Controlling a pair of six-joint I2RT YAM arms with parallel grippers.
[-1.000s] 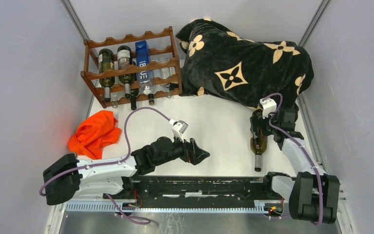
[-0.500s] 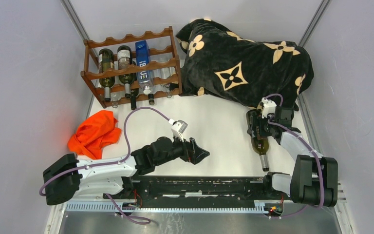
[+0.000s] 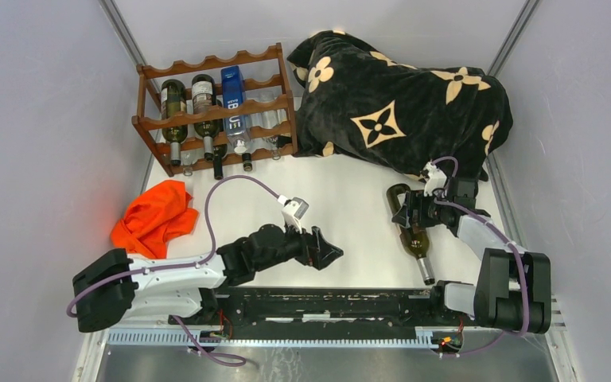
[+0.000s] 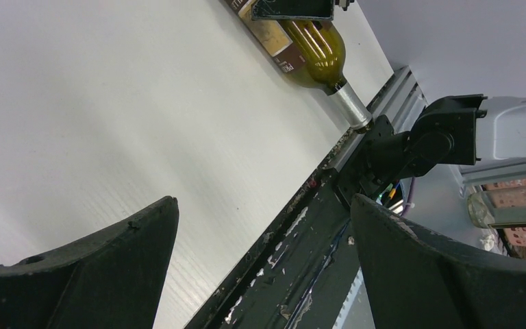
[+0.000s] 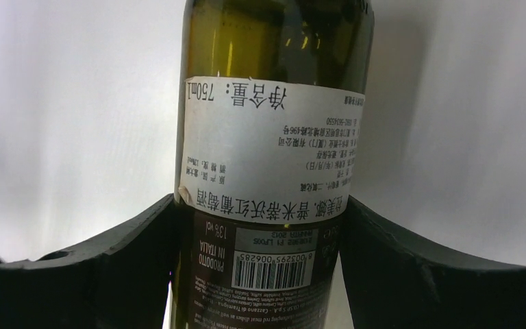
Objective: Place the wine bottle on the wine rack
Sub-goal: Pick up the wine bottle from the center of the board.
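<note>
- Gripping step in hand: the right hand (image 3: 418, 209) pinches the wine bottle (image 3: 414, 240) across its body. In the right wrist view both fingers lie against the glass at the white paper back label.
- The bottle lies on its side on the white bench (image 3: 342, 191), right of centre. Its base is near the black flowered blanket (image 3: 398, 95) and its neck points toward the near edge. It is well apart from the wine rack (image 3: 207, 61) at the far left corner.
- The left hand (image 4: 264, 200) is spread wide and holds nothing; it hangs low over the middle of the bench.
- We judge that the grip should straddle the full roundness of the body, squarely, not off to one side. Smooth glass under slick paper may roll or slide, so the squeeze should be firm before any lift.
- We would keep the bottle level on the way over, since the long neck could droop.
- Bottle: olive-green glass, a cylinder tapering to a silver-capped neck.
- Rack: dark reddish wood with wavy scalloped rails. Several bottles (image 3: 173, 103) lie in the lower tiers, and the top scallops show none.
- An orange cloth (image 3: 155, 219), soft and crumpled, lies on the left of the bench.
</note>
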